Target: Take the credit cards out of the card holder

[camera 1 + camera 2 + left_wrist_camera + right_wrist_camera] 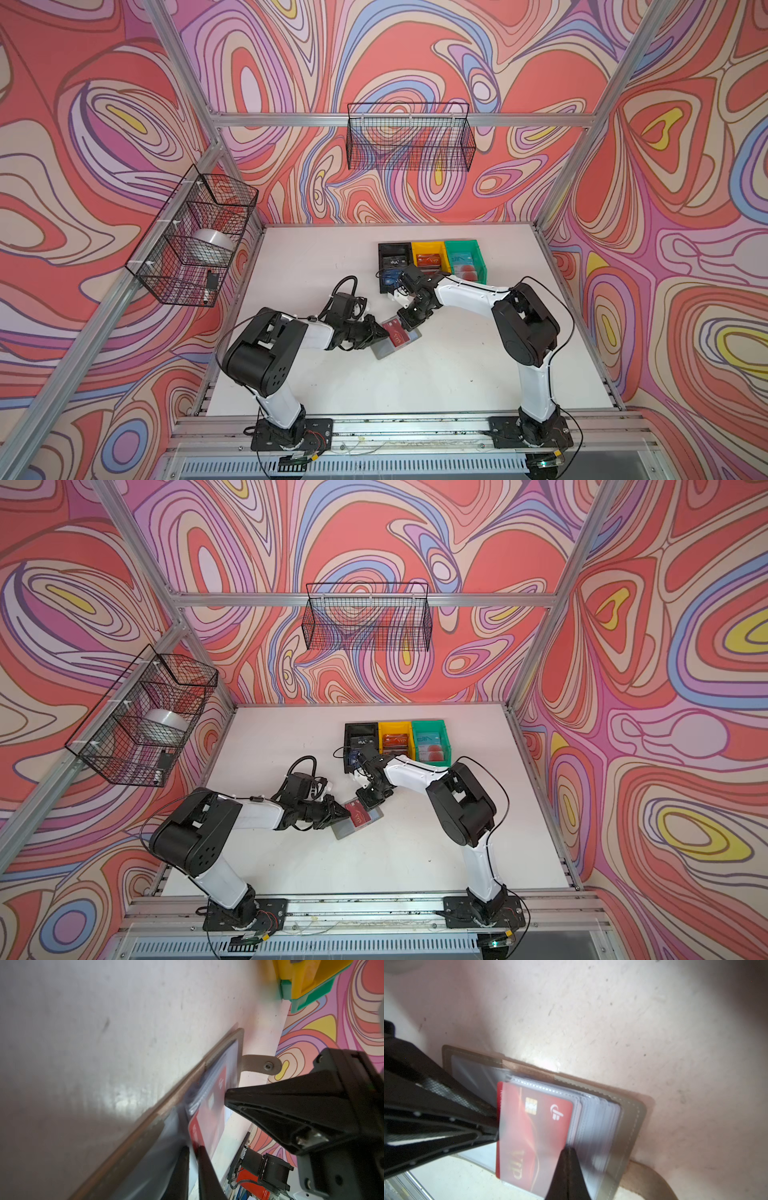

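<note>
In both top views the card holder (384,351) lies open near the middle of the table (316,270), with the bins (429,244) at its 12 o'clock, apparently there to receive cards. The left gripper (377,331) reaches in from 9 o'clock and the right gripper (409,324) from 1 o'clock, so they work opposite sides of the red card (397,334).

In the left wrist view the left gripper (193,1159) is slightly open at the edge of the red card (207,1126), probably to draw it from its sleeve. The right gripper (227,1093) bears on the holder near the closing tab (259,1064).

In the right wrist view the right gripper (566,1152), clenched and holding nothing, presses on the clear sleeves (596,1118), seemingly pinning the holder so only the card slides. A bare red strip shows at the edge by the left gripper; the rest sits under plastic.
</note>
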You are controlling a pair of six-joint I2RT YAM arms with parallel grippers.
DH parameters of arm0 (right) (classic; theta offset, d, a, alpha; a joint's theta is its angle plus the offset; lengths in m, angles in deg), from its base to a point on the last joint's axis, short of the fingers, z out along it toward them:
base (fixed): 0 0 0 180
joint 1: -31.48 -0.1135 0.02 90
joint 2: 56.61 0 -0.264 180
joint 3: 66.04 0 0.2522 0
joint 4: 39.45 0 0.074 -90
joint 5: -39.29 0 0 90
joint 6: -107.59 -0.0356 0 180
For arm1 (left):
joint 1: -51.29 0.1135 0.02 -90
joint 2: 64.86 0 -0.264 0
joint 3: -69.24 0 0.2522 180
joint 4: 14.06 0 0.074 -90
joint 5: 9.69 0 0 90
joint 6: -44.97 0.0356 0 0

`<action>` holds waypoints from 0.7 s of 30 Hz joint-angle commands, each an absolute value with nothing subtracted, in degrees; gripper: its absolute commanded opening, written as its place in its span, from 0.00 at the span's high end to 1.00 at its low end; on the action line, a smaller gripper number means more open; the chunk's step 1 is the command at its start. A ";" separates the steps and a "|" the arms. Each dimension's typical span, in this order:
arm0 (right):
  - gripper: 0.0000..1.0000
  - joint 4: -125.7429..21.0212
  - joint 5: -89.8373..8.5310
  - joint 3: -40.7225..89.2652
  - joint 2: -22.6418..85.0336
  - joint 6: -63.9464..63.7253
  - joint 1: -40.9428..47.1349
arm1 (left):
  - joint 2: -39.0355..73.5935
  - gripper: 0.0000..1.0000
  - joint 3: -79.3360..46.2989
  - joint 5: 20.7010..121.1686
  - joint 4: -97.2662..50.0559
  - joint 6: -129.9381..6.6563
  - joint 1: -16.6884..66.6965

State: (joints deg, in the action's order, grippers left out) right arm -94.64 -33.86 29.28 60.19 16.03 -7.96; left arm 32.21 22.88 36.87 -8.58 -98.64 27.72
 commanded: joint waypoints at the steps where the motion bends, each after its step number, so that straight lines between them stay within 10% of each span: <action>1: 0.96 -96.56 -32.99 27.96 64.46 16.44 -8.86 | 33.40 0.86 21.51 37.68 -9.23 -98.29 27.18; 21: 0.95 -96.19 -32.60 26.95 64.24 15.92 -8.86 | 33.34 1.00 24.37 37.59 -10.52 -96.45 28.22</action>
State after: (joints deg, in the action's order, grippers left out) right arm -94.79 -33.73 29.41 60.30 15.98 -7.92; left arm 33.37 22.38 35.73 -8.03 -97.96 27.83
